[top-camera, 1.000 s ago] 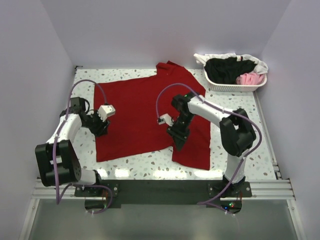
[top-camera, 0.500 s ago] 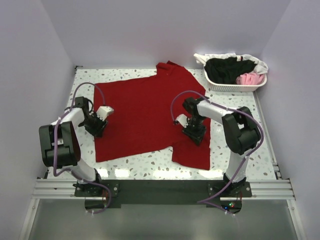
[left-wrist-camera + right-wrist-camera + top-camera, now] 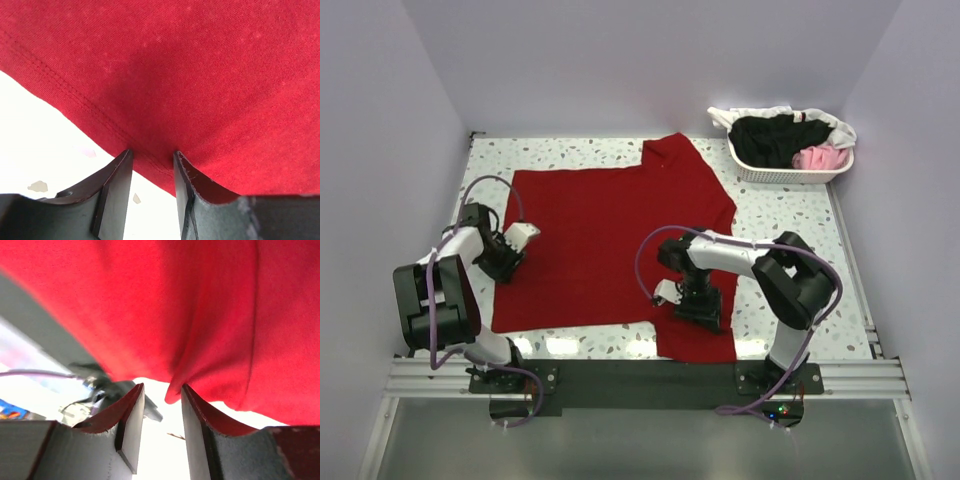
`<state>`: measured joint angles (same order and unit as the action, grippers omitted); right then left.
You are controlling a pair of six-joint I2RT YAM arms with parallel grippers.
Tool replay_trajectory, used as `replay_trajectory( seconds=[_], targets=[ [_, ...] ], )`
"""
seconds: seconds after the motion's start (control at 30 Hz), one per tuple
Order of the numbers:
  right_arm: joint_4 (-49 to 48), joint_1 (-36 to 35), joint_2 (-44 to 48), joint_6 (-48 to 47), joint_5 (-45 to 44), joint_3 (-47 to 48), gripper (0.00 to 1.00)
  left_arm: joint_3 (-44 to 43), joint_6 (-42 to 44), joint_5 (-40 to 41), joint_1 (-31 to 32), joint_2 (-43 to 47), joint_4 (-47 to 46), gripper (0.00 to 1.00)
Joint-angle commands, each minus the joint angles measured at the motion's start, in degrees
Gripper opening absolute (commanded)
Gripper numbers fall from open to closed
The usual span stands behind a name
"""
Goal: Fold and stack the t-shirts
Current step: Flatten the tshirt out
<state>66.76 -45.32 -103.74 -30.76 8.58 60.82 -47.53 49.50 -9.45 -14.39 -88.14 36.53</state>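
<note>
Top external: right gripper [image 3: 695,305] tips hidden under its own wrist. Black [image 3: 775,138], pink [image 3: 820,157] & white [image 3: 760,113] shirts bunched in basket [image 3: 785,176], shapes unclear. Dark red t-shirt [image 3: 610,240] lies flat on table [image 3: 790,230], long axis L–R, hem at left, sleeves far & near at right end, neckline hard to make out. Left gripper [image 3: 152,160] part open just over the hem. Right gripper part open over a raised fold by near sleeve.
</note>
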Motion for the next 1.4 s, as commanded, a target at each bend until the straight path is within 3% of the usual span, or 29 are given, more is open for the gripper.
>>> replay_trajectory(
  seconds=[0.0, 0.17, 0.37, 0.6, 0.77, 1.0, 1.07, 1.2, 1.37],
  targets=[
    [8.0, 1.0, 3.3, -2.0, 6.5, 7.1, 0.4, 0.3, 4.4, 0.4, -2.0, 0.4, 5.7, 0.44],
    [8.1, 12.1, 0.6, -1.2, 5.5, 19.6, 0.4, -6.2, 3.3, -10.4, -1.8, 2.3, 9.4, 0.47],
    [1.3, 21.7, -7.7, 2.4, -0.3, 27.2, 0.38, -10.7, -2.5, -12.6, -1.8, -2.5, 5.3, 0.47],
    [-5.2, 23.2, -12.5, 3.9, -5.1, 26.6, 0.36, -7.2, -5.6, -7.6, -2.0, -7.3, -0.6, 0.43],
    [-7.3, 23.0, -13.2, 3.4, -4.4, 21.0, 0.36, -3.7, -5.1, -3.6, -3.3, -6.9, -1.7, 0.42],
    [-5.2, 20.7, -7.7, 0.8, -1.5, 11.9, 0.37, 1.9, -1.9, -0.5, -6.8, -2.8, 1.0, 0.4],
    [-1.6, 19.9, -5.1, 0.2, 3.6, 11.7, 0.38, 2.5, -1.0, -0.4, -7.2, -1.3, 1.9, 0.39],
    [3.0, 21.9, -3.0, 1.2, 8.8, 20.9, 0.41, -5.6, 0.0, -9.3, -7.2, 1.1, 8.0, 0.46],
    [0.0, 29.5, -9.6, 7.8, 8.7, 43.7, 0.41, -20.7, -4.0, -20.2, -7.2, -0.5, 8.4, 0.53]
  ],
)
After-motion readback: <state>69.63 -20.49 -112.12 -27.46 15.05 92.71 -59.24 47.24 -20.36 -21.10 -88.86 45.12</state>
